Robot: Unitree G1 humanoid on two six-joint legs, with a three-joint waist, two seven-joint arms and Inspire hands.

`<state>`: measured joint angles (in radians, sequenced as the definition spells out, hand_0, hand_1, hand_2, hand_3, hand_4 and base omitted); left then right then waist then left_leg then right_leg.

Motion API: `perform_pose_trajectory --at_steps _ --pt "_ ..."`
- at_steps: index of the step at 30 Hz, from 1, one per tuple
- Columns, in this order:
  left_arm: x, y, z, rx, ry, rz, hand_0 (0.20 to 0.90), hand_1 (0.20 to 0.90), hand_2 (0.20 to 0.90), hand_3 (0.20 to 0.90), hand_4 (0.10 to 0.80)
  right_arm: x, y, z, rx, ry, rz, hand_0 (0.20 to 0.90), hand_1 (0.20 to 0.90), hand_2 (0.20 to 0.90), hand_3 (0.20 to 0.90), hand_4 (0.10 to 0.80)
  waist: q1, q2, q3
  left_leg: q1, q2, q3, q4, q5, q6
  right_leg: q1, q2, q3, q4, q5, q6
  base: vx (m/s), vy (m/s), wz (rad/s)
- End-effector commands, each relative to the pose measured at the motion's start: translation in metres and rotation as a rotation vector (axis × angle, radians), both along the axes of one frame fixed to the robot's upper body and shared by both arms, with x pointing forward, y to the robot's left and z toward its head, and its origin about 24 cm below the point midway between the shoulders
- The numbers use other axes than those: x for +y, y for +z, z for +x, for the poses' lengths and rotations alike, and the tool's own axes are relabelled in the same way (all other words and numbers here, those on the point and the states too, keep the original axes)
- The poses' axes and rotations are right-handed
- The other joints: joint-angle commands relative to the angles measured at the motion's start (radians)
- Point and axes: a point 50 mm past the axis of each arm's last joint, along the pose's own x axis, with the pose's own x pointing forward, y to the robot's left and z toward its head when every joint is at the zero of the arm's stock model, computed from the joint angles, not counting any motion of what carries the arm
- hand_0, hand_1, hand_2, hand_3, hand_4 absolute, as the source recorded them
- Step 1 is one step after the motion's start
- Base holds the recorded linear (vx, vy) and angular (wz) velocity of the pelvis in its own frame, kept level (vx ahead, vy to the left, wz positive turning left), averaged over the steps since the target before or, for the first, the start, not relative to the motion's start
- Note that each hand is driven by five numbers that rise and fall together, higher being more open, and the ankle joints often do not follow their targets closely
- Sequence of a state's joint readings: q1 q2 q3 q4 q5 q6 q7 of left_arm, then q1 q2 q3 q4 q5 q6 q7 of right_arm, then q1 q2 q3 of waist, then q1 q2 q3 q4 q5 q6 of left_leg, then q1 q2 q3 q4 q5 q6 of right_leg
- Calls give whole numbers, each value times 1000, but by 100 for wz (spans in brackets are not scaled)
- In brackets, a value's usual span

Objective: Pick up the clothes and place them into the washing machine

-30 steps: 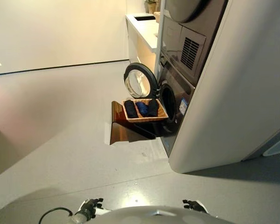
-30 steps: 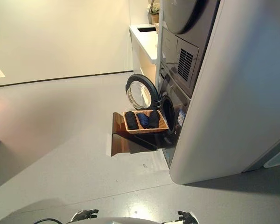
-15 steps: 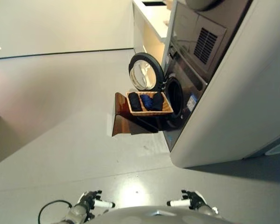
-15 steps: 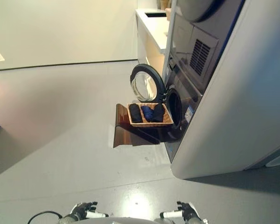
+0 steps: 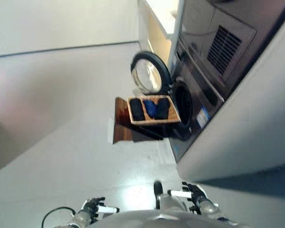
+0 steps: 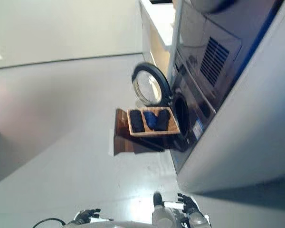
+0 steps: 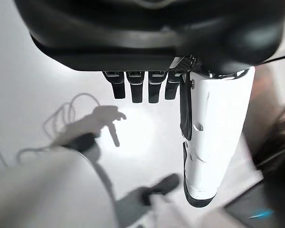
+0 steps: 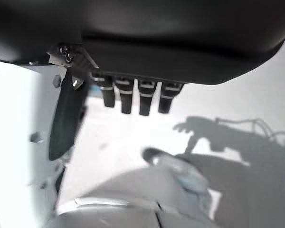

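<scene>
Left eye view: a wicker basket [image 5: 154,110] is seen resting on a brown stand [image 5: 122,121] directly in front of the washing machine [image 5: 199,107], whose round door [image 5: 149,73] is swung open toward the left, with the dark drum opening [image 5: 184,103] just beside the basket's right end. Three rolled clothes [image 5: 150,108] are lying side by side in the basket, two dark and one blue between them, each with its long axis running away from the robot. The left robot hand [image 5: 91,208] and right robot hand [image 5: 194,195] are seen low at the frame's bottom edge, both well apart from the basket, which lies ahead and slightly to the right of centre; the right robot hand is judged the nearer. Right eye view: the same layout is shown; grey floor [image 6: 61,142] lies bare between the robot hands and the stand. Left wrist view: the left robot hand's fingers [image 7: 133,88] are seen hanging straight with the white-covered thumb [image 7: 213,137] extended, released and holding nothing. Right wrist view: the right robot hand's fingers [image 8: 133,99] are likewise relaxed and empty, only floor beyond them. No garment has yet been grasped; an approach toward the basket is judged to be needed first.
</scene>
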<state>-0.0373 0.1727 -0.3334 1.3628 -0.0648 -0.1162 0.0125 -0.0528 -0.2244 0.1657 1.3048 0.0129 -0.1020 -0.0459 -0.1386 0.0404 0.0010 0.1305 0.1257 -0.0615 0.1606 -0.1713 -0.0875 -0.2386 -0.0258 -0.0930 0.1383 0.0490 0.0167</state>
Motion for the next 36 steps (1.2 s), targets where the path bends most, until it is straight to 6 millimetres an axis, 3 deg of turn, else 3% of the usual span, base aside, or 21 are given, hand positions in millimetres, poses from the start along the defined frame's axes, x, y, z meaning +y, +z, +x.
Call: perform_pose_trajectory --at_steps 1,2,3,4,5,7,8,10,13,17,22,23,25,27,29,30,31,32,33,34,36 --pt "9 16 51 -180 -22 29 900 900 900 900 800 -28 3 -18 59 28 -107 900 900 900 900 800 6 -39 49 -30 -77 2 460 296 28 17 39 44 -114 97 -16 223 -217 15" --pt "9 16 51 -180 -22 30 900 900 900 900 800 -27 3 -18 59 28 -106 900 900 900 900 800 3 -43 48 -32 -81 0 458 299 28 15 34 43 -114 97 -16 191 -204 -15" --pt "10 17 53 -190 -20 33 900 900 900 900 800 -28 5 -11 36 29 -113 900 900 900 900 800 23 -61 64 -97 -93 8 563 291 38 54 31 55 -127 84 -28 315 -304 -46" --pt "13 18 53 -199 3 43 900 900 900 900 800 -30 9 3 -14 23 -122 900 900 900 900 800 53 -93 80 -178 -57 73 632 286 59 111 34 65 -135 48 -48 444 -347 -53" --pt "14 18 52 -197 10 45 900 900 900 900 800 -31 11 8 -33 12 -126 900 900 900 900 800 76 -90 89 -236 -41 96 639 258 63 139 49 74 -136 30 -56 464 -280 -37" --pt "16 17 49 -191 15 51 900 900 900 900 800 -31 12 12 -48 5 -125 900 900 900 900 800 90 -97 91 -281 -45 109 622 245 68 158 51 81 -133 14 -58 310 -71 -23" --pt "21 15 42 -170 34 67 900 900 900 900 800 -31 14 18 -74 -6 -122 900 900 900 900 800 116 -104 97 -379 -30 147 529 224 71 215 63 100 -135 -19 -53 402 -29 -22" --pt "24 13 32 -143 53 76 900 900 900 900 800 -29 13 17 -75 -12 -116 900 900 900 900 800 131 -105 98 -410 11 173 369 245 60 261 68 112 -134 -55 -38 509 29 -14" --pt "24 11 26 -128 58 76 900 900 900 900 800 -26 11 14 -67 -4 -112 900 900 900 900 800 158 -78 91 -418 46 168 0 339 26 340 91 140 -149 -111 -12 491 128 -35" --pt "22 9 20 -111 62 69 900 900 900 900 800 -24 10 11 -60 -6 -106 900 900 900 900 800 180 -64 84 -405 20 158 -232 379 8 428 84 181 -162 -159 5 387 106 -31" --pt "22 7 11 -84 67 67 900 900 900 900 800 -21 9 11 -61 -55 -73 900 900 900 900 800 205 -57 21 -382 2 132 -228 413 5 501 34 227 -163 -199 36 515 233 -69" --pt "25 8 14 -96 67 74 900 900 900 900 800 -18 8 12 -74 -94 -51 900 900 900 900 800 206 -70 0 -369 -18 146 -204 395 21 506 -7 221 -126 -188 63 412 246 -75" --pt "30 10 16 -101 68 84 900 900 900 900 800 -17 8 14 -84 -122 -37 900 900 900 900 800 208 -89 -10 -351 -54 157 -175 353 48 475 -39 224 -12 -125 92 438 260 -35" --pt "33 12 21 -124 63 89 900 900 900 900 800 -16 12 25 -131 -141 -18 900 900 900 900 800 205 -87 -5 -329 -79 163 -157 306 77 392 -44 231 170 -7 125 262 204 13" --pt "35 15 28 -144 42 95 900 900 900 900 800 -15 15 35 -154 -114 -23 900 900 900 900 800 195 -75 25 -303 -97 161 -133 269 107 312 -40 201 355 103 145 195 227 18" --pt "36 16 31 -152 37 99 900 900 900 900 800 -17 18 43 -175 -107 -30 900 900 900 900 800 190 -52 41 -286 -88 159 -133 262 114 259 -23 175 421 117 145 177 246 17" --pt "38 16 32 -149 28 107 900 900 900 900 800 -15 21 52 -196 -80 -39 900 900 900 900 800 178 -35 62 -263 -86 158 -136 253 120 202 -23 137 487 107 136 112 163 9" --pt "38 17 32 -149 28 108 900 900 900 900 800 -15 21 52 -196 -80 -39 900 900 900 900 800 177 -36 62 -263 -87 158 -136 253 120 202 -23 137 487 106 136 273 215 10" --pt "40 16 29 -133 13 112 900 900 900 900 800 -17 27 63 -208 -17 -75 900 900 900 900 800 175 -12 79 -209 -97 155 -151 232 125 136 -88 7 448 26 112 206 128 14" --pt "40 16 29 -134 14 112 900 900 900 900 800 -17 27 63 -208 -17 -75 900 900 900 900 800 174 -11 79 -211 -95 153 -150 232 125 136 -87 5 445 28 111 322 137 13" --pt "40 16 28 -129 6 115 900 900 900 900 800 -22 32 71 -211 53 -129 900 900 900 900 800 175 -3 84 -166 -97 147 -169 208 110 119 -134 -100 306 -45 97 241 -33 -7"
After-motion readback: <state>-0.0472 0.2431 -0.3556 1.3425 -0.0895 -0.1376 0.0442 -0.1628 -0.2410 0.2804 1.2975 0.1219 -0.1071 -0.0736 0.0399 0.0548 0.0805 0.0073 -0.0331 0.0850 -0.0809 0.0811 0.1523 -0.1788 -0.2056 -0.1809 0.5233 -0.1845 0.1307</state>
